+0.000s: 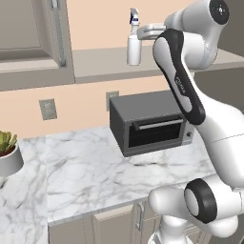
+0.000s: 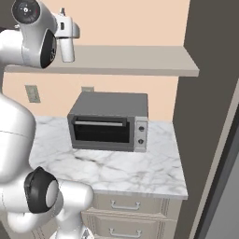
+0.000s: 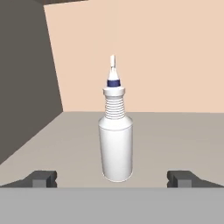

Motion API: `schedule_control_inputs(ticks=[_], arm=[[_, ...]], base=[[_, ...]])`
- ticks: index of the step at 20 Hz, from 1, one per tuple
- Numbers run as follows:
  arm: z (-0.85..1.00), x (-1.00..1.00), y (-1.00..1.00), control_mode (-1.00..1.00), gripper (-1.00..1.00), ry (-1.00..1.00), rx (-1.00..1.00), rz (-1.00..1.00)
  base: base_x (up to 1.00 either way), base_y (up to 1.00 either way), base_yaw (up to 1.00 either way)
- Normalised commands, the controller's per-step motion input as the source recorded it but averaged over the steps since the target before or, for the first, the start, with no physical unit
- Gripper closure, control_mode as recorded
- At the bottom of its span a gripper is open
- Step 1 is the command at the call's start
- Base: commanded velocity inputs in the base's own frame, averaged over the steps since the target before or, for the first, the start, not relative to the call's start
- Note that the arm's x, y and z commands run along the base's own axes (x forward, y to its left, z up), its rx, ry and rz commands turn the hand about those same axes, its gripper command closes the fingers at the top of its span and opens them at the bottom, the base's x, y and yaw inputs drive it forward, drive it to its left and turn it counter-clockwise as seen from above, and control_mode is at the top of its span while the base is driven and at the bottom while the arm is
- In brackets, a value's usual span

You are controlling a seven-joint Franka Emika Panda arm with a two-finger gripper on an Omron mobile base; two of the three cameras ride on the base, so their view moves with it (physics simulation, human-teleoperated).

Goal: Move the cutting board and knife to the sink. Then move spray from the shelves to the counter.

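1. Spray [image 3: 116, 140] is the target: it stands upright at the centre of the hand view, on the grey shelf [image 3: 175, 131], with the peach wall behind it.
2. Nearest the hand camera, the gripper [image 3: 113, 178] is released. Its two dark fingertips [image 3: 41, 178] sit at lower left and lower right, well apart, with the bottle between and just beyond them and nothing in the grasp. Judgement: the wide spread leaves room to straddle the bottle's body.
3. Left base view: the arm reaches to the upper right of the frame, its hand level with the bottle at upper centre. Hand and bottle are close, but contact cannot be told.
4. Farther down, a dark toaster oven [image 1: 150, 125] sits on the marble counter [image 1: 90, 176] under the shelf. Bare marble in front of it looks a fair drop spot.
5. Judgement: approach is aligned and the step in hand is closing on the bottle. Risk: it looks tall and narrow, so a nudge could tip it.
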Motion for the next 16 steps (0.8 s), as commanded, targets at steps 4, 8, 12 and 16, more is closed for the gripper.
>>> schedule_control_inputs(ticks=[4,8,12,16], arm=[[0.01,0.22,0.10,-1.00,-1.00,-0.02,-0.01,0.02],[0.00,0.27,0.06,-1.00,-1.00,0.00,-0.01,0.02],[0.00,0.30,0.09,-1.00,-1.00,0.00,0.00,0.01],[0.00,0.30,0.05,-1.00,-1.00,0.00,0.00,0.01]], base=[[0.00,0.00,0.00],[0.00,0.00,0.00],[0.00,0.00,0.00],[0.00,0.00,0.00]])
